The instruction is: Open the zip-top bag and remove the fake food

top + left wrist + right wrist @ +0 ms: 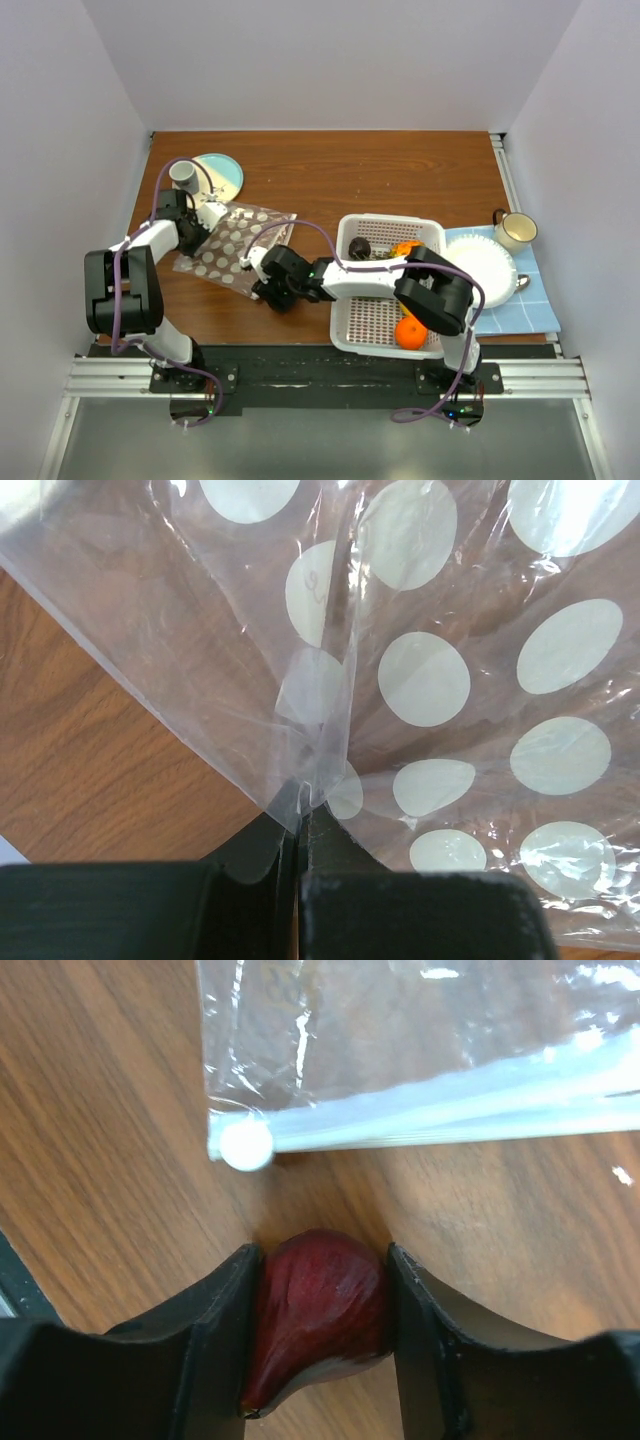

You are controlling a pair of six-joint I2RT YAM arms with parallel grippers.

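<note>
Your right end effector [322,1260] clasps a dark red, fig-shaped plastic fruit [320,1310] on the wooden worktop [100,1160]. Your left end effector [300,825] pinches the clear, white-dotted plastic bag [430,680] beside it, toward the worktop's left edge.

A robotics lab cell (plain white walls [330,60] on three sides), wooden table [400,170], aluminium mounting rail [540,375] in front

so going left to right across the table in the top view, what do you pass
grey cup → zip-top bag → white basket → white plate → mug
</note>
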